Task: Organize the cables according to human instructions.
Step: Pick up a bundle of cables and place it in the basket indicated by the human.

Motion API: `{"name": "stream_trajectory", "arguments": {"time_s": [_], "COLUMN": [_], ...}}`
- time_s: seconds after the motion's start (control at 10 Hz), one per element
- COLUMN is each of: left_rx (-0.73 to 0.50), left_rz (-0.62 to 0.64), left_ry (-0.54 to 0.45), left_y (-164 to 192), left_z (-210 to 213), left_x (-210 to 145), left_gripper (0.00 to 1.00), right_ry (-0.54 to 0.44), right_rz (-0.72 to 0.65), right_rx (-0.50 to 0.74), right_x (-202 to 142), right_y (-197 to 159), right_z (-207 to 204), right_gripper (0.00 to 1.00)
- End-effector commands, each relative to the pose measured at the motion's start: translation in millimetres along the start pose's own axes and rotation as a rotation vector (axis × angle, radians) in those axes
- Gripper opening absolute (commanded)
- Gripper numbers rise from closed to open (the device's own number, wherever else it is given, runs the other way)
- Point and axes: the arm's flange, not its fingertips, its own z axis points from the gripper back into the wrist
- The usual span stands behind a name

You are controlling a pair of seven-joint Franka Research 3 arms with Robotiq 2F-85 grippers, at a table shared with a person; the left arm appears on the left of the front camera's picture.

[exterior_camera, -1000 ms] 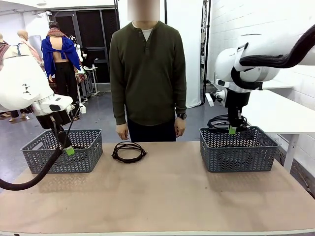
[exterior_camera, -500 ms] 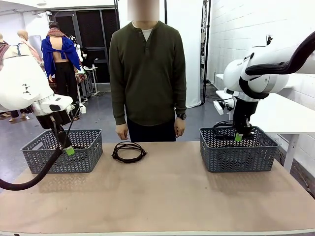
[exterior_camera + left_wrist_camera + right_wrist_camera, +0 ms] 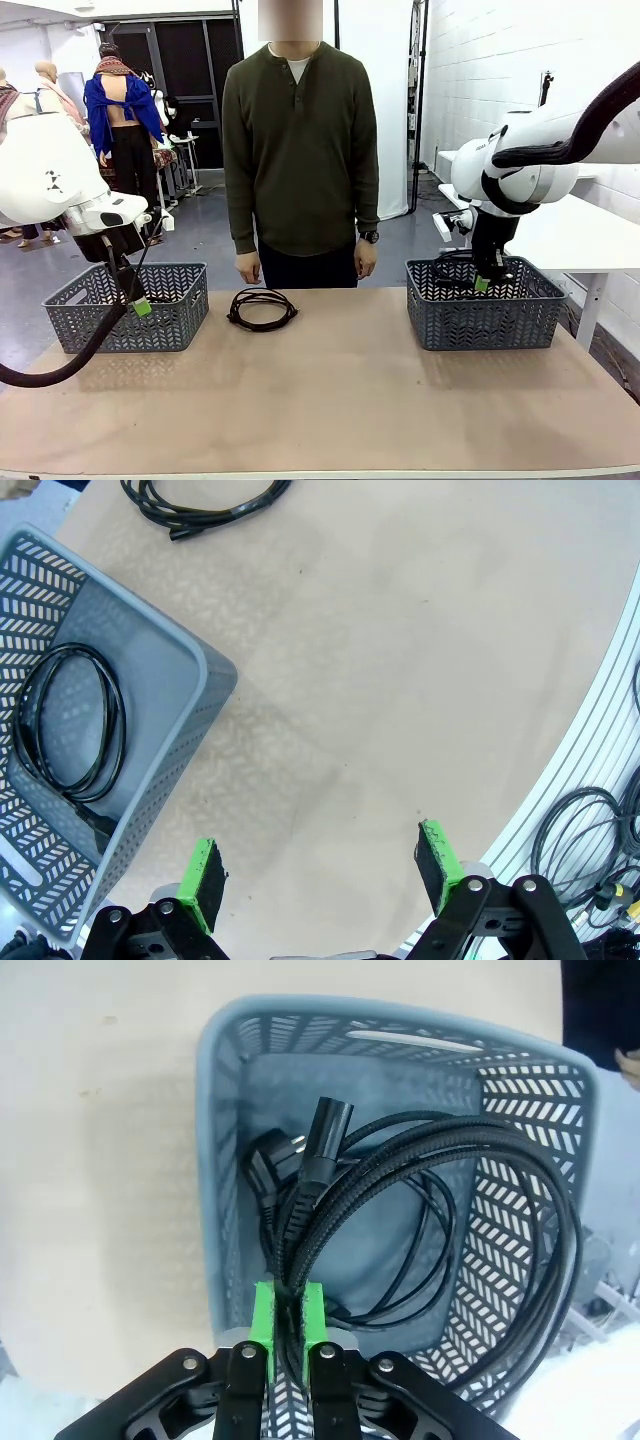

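Right pincer (image 3: 286,1315) clenched on the held cable (image 3: 345,1195), a bunched black coil inside the right basket (image 3: 225,1110). Its strands run away from the fingers, with one plug aimed at the far wall and a second plug beside it. Another cord lies beneath.

Basket coil (image 3: 70,730) lies flat in the left basket (image 3: 190,700). Tabletop coil (image 3: 262,307) lies flat on the tabletop (image 3: 330,400), long axis left-right, between the two grey baskets, before the person (image 3: 300,150). Four coils counted.

Left pincer (image 3: 325,870) released, above bare tabletop beside the left basket.
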Motion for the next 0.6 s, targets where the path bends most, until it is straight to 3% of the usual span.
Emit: {"name": "stream_trajectory", "arguments": {"time_s": [0.0, 0.5], "left_rx": [0.000, 0.000], "left_rz": [0.002, 0.002], "left_ry": [0.006, 0.006], "left_y": [-0.1, -0.1], "left_z": [1.4, 1.4], "left_x": [-0.3, -0.3], "left_gripper": [1.00, 1.00], "right_ry": [-0.003, -0.021], "right_rz": [0.003, -0.060], "right_rx": [-0.008, 0.014], "right_x": [0.3, -3.1], "right_y": [-11.5, -21.8], "right_z": [-1.5, -1.4], "right_gripper": [0.00, 0.98]}}
